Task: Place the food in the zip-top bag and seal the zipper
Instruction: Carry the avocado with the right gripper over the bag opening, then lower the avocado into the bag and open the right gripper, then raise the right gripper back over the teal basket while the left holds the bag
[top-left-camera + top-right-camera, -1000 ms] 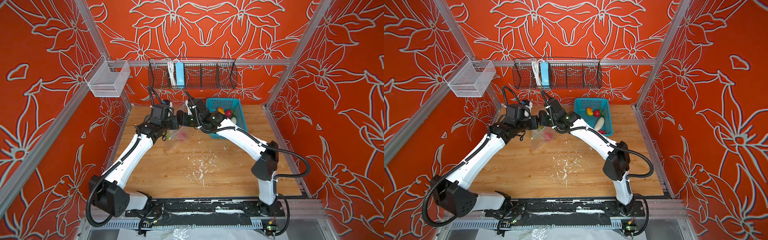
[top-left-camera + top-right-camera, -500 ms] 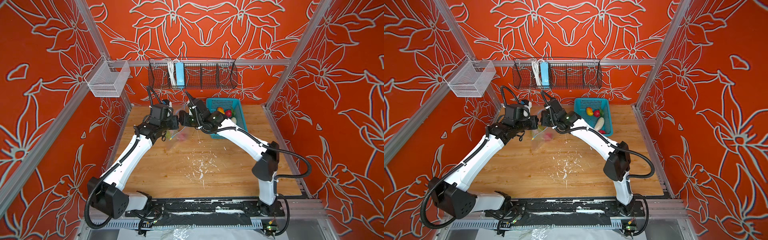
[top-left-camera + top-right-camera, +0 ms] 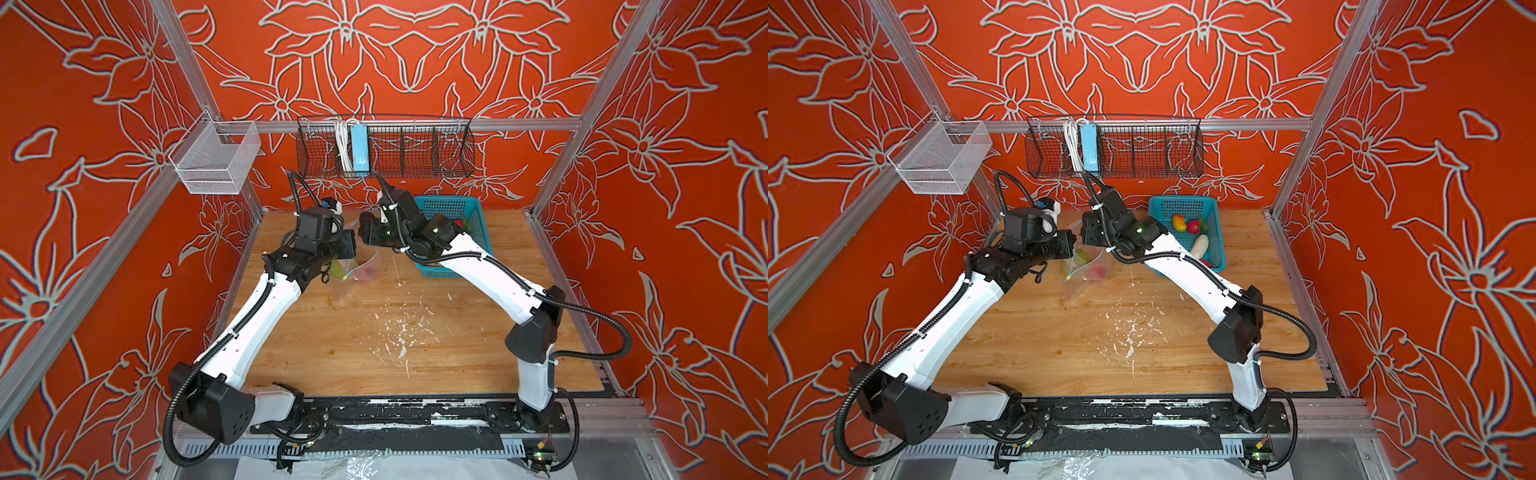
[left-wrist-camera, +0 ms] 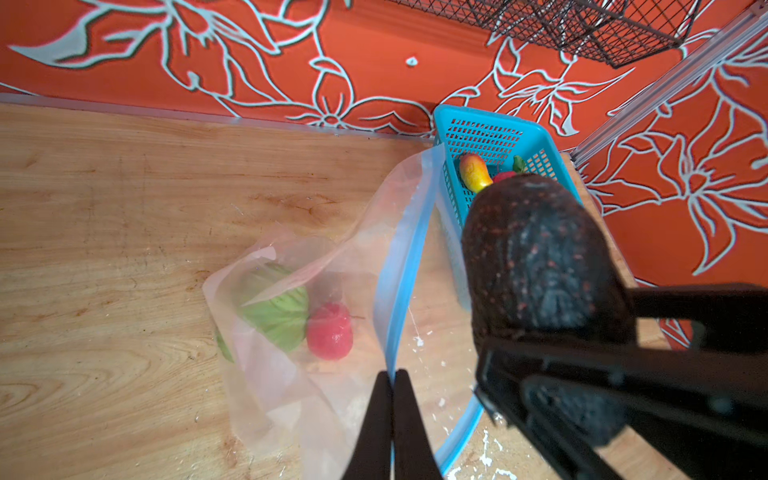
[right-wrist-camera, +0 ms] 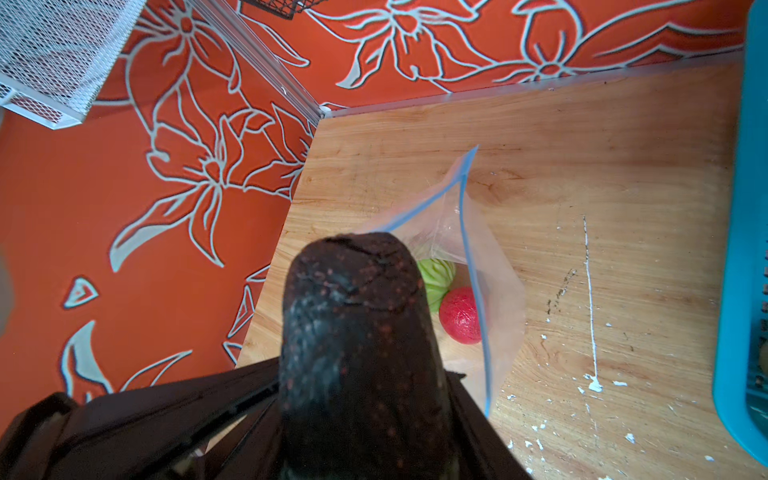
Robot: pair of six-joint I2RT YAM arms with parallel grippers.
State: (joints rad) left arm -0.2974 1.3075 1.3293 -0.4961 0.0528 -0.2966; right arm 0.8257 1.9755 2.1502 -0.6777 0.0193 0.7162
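Bag [image 4: 270, 374] of clear plastic sits at the back of the worktop [image 3: 1059, 340], between the two arms and just beside the teal basket [image 3: 1187, 205]. Its lower part rests on the wood, and a green cabbage [image 4: 278, 311] and a red strawberry [image 4: 330, 336] lie inside, touching each other. The blue zipper strip [image 4: 399, 282] is parted, so the mouth gapes in a V in the right wrist view. The left hand [image 4: 393, 378] is closed tight, pinching the bag at that strip and holding the edge up. The right hand [image 5: 365, 407] is narrowed around a dark avocado [image 5: 357, 316] and holds it in the air close to the open mouth. A mango [image 3: 1178, 222], another strawberry [image 3: 1192, 226] and a white radish [image 3: 1199, 246] lie in the basket.
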